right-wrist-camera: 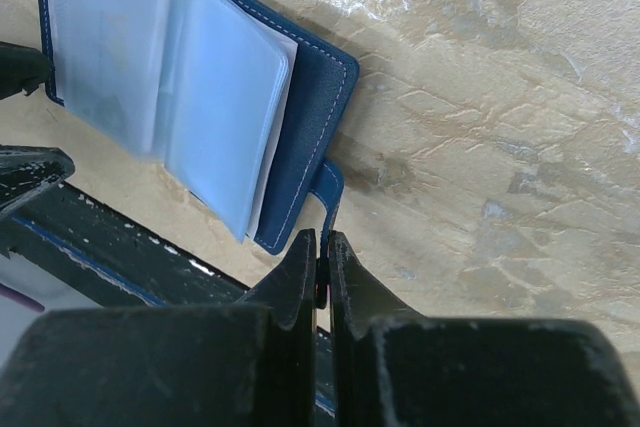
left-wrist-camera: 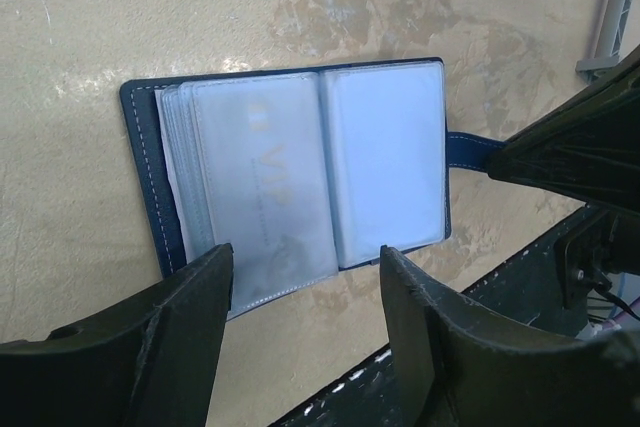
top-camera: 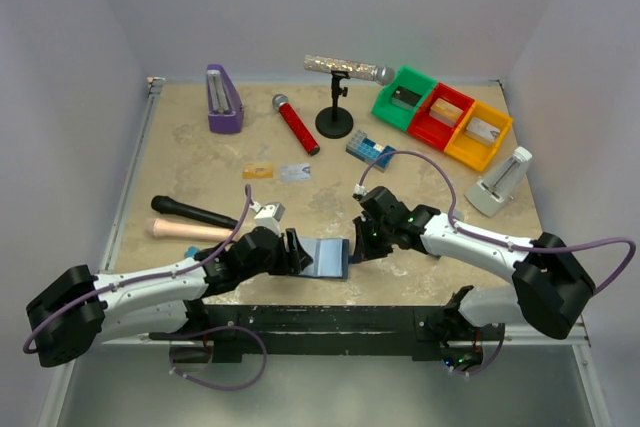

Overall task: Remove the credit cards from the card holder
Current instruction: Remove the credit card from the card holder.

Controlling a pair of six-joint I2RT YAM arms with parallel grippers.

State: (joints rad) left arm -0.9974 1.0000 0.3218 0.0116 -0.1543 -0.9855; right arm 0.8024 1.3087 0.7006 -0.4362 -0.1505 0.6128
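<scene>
The right end effector (right-wrist-camera: 322, 247) has its fingers pressed together on the closure tab (right-wrist-camera: 330, 179) of the card holder (left-wrist-camera: 300, 147). The left end effector (left-wrist-camera: 305, 269) is empty, its fingers well apart at the near edge of the open sleeves; I cannot tell whether it touches them. The card holder lies open and flat on the worktop (top-camera: 200, 147) between the two arms, close to the near edge. A pale VIP card (left-wrist-camera: 262, 162) sits in its left-hand pocket (the right-hand one looks empty). Two credit cards, a gold one (top-camera: 258, 171) and a silver one (top-camera: 295, 172), lie side by side farther out on the worktop. I judge the job partway done. The next move calls for the left fingers to nip the VIP card's exposed edge and slide it out while the right steadies the tab.
</scene>
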